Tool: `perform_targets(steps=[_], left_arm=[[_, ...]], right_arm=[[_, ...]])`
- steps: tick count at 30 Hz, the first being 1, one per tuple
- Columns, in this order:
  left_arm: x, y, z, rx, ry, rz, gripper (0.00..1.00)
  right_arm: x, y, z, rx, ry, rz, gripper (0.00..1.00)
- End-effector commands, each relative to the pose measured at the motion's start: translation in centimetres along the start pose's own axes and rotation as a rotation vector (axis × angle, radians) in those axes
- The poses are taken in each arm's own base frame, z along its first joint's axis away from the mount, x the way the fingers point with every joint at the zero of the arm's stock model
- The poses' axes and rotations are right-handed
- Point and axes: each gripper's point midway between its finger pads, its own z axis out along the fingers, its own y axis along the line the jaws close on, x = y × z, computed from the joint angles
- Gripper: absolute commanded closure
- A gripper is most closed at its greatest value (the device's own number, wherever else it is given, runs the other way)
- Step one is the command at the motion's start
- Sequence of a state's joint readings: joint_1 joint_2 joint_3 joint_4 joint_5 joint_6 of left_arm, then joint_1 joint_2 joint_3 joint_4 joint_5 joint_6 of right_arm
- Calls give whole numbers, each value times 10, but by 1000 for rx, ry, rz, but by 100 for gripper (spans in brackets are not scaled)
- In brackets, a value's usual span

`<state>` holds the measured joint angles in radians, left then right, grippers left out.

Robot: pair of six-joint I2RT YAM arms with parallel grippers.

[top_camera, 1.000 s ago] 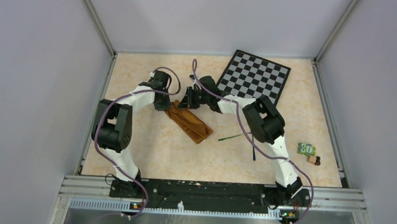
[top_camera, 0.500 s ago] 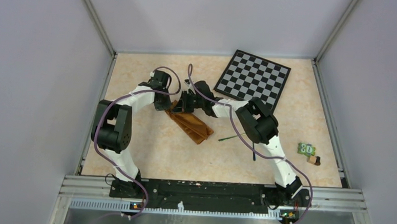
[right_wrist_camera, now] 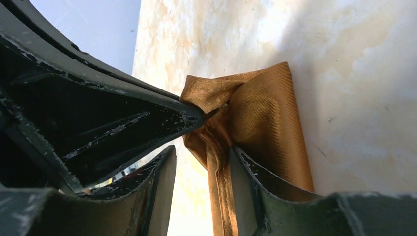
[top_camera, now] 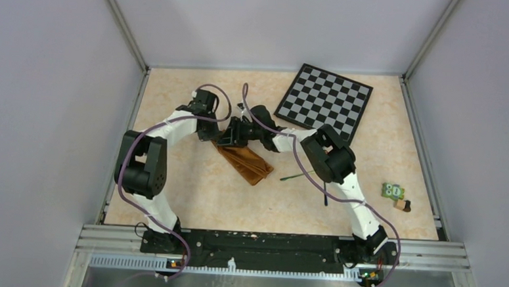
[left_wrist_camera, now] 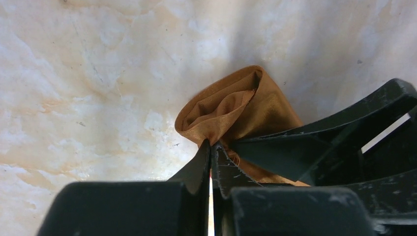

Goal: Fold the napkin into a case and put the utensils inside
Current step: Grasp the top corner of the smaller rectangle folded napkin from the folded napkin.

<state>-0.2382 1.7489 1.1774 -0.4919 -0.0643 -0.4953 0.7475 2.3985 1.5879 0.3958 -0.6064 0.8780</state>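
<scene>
- The table (top_camera: pixel 190 199) has a beige marbled top, and the wrist views show fine specks on it.
- Plain lilac-grey walls (top_camera: pixel 271 26) close it in on three sides. A metal rail (top_camera: pixel 273 242) runs along the lower edge of the top view.
- The napkin (top_camera: pixel 245 161) lies folded into a long strip just left of centre, slanting toward the lower right.
- The left gripper (left_wrist_camera: pixel 210 147) is pinched tight on the strip's upper-left end, with cloth (left_wrist_camera: pixel 236 105) bunching beyond its tips.
- The right gripper (right_wrist_camera: pixel 204 152) stands partly parted astride a raised ridge of the cloth (right_wrist_camera: pixel 268 113), close beside the left one. One finger (right_wrist_camera: pixel 246 172) is against the ridge, and bare table shows beside the other.
- The utensils (top_camera: pixel 296 176) lie on the table right of the napkin, apart from it, near the right arm.
- A checkered board (top_camera: pixel 324 100) sits tilted at the upper right.
- Two small objects (top_camera: pixel 394 192) rest near the right edge; too small to identify.
</scene>
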Motion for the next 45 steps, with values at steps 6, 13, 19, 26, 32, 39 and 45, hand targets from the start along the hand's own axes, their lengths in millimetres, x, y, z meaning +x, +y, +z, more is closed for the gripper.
perform_targets(steps=[6, 13, 19, 26, 32, 39, 45], left_arm=[[-6, -9, -14, 48, -41, -3, 99], [-8, -16, -19, 83, -41, -3, 100], [-3, -24, -18, 126, -13, -20, 99], [21, -20, 0, 114, 85, -29, 94], [17, -22, -17, 165, 45, -31, 69], [3, -26, -55, 239, -22, -37, 48], [10, 0, -48, 211, -7, -74, 58]], right_arm=[[-25, 36, -19, -141, -46, 1, 57], [-17, 13, -1, -118, -30, 54, 87], [12, 9, 29, -98, 8, 88, 100], [1, 9, 24, -72, -33, 73, 97], [-7, 23, -12, -57, 0, -4, 86], [-15, 31, -37, -49, -21, -27, 84], [-16, 20, -48, -4, -33, -42, 98]])
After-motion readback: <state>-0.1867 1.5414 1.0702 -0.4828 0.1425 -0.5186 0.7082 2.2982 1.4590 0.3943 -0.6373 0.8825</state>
